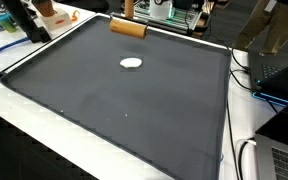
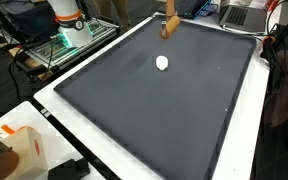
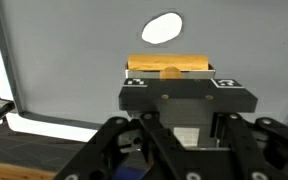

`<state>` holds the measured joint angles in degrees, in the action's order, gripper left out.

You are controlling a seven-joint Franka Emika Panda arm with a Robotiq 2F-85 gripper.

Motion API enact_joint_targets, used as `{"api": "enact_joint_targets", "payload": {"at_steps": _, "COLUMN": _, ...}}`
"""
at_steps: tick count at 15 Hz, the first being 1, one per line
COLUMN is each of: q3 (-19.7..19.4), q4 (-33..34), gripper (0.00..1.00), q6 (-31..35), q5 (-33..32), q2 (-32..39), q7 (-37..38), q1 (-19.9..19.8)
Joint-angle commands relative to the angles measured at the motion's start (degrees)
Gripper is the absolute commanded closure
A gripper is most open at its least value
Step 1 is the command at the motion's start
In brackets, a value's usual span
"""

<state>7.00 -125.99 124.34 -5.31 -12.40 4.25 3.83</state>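
Wooden roller (image 3: 169, 67), jaws close — white oval (image 3: 162, 27) beyond

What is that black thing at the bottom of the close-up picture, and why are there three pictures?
That black thing is a robot arm's gripper, a claw with two fingers. A camera on the robot's wrist took that picture, so you look past the claw. The other two pictures come from cameras standing outside the robot, seeing the same table from different places. On the table lies a big dark mat. On it is a small white oval thing. The claw is holding a wooden roller above the mat.
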Motion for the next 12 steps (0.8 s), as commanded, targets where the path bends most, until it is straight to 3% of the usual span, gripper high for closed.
{"api": "enact_joint_targets", "payload": {"at_steps": 1, "q3": -0.39, "q4": 4.13, "gripper": 0.77, "q6": -3.27, "q5": 0.25, "q2": 2.74, "q7": 0.80, "q1": 0.03}}
{"api": "enact_joint_targets", "payload": {"at_steps": 8, "q3": -1.18, "q4": 14.50, "gripper": 0.77, "q6": -10.95, "q5": 2.16, "q2": 9.29, "q7": 0.28, "q1": 0.19}}
{"api": "enact_joint_targets", "payload": {"at_steps": 12, "q3": -1.55, "q4": 21.27, "gripper": 0.77, "q6": -15.46, "q5": 3.68, "q2": 13.81, "q7": 4.64, "q1": 0.07}}
